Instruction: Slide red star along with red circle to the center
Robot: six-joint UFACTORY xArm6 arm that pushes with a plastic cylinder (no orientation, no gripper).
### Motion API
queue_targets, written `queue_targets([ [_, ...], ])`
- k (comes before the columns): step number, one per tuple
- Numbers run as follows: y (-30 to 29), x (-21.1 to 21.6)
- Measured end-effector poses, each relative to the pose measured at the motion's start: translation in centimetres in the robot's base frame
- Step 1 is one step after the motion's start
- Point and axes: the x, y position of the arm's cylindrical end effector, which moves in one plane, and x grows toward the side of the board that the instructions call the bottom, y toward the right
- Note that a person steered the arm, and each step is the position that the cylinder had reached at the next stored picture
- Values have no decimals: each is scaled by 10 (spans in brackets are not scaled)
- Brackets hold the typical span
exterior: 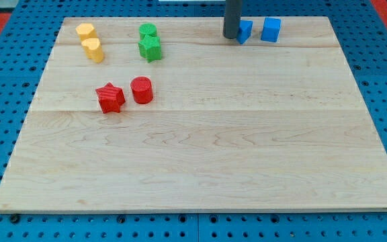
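Note:
The red star [110, 98] lies on the wooden board at the view's left of middle. The red circle [142, 89] stands just to its right, close beside it with a thin gap. My tip [231, 35] is at the view's top, right of centre, touching or nearly touching the left side of a blue block [245, 31]. The tip is far from both red blocks, up and to their right.
A second blue block [271, 29] sits right of the first. Two green blocks [148, 31] [150, 48] stand at the top, left of centre. Two yellow blocks [86, 31] [93, 50] stand at the top left. The board's edge [200, 210] runs along the bottom.

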Motion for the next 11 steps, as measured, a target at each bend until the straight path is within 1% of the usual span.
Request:
queue_targets([
  [1,13,-3],
  [2,-31,65],
  [3,-72,171],
  [4,-163,241],
  [5,-270,273],
  [6,-331,258],
  [7,-286,215],
  [8,-218,174],
  [9,-162,146],
  [10,-141,142],
  [11,-130,119],
])
